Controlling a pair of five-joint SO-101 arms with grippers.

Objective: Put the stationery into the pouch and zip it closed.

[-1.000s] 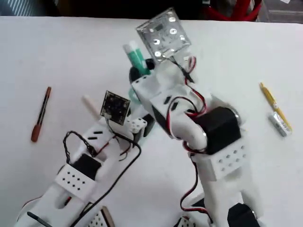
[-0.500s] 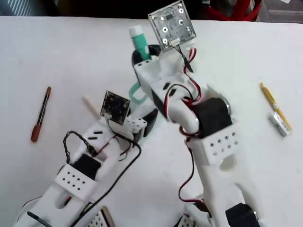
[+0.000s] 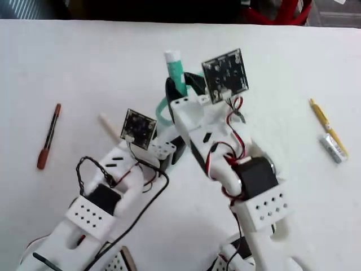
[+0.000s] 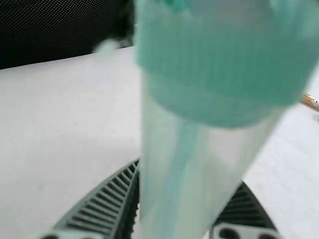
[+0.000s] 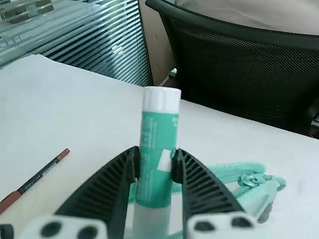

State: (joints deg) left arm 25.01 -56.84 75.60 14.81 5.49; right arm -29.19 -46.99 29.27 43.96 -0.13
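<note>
Where the translucent mint zip pouch (image 3: 162,110) lies, arms cover most of it. The left gripper (image 4: 189,177) is clamped on the pouch. Just beside it, the right gripper (image 5: 154,158) pinches a green-and-white glue stick (image 5: 158,134) upright. Red-brown pencil (image 3: 48,135) well left of the pouch, yellow pen (image 3: 320,114) well right.

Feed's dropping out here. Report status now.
Left gripper shut on pouch. Right gripper shut on glue stick, close by pouch. Red pencil, yellow pen out on table, wide of both.
</note>
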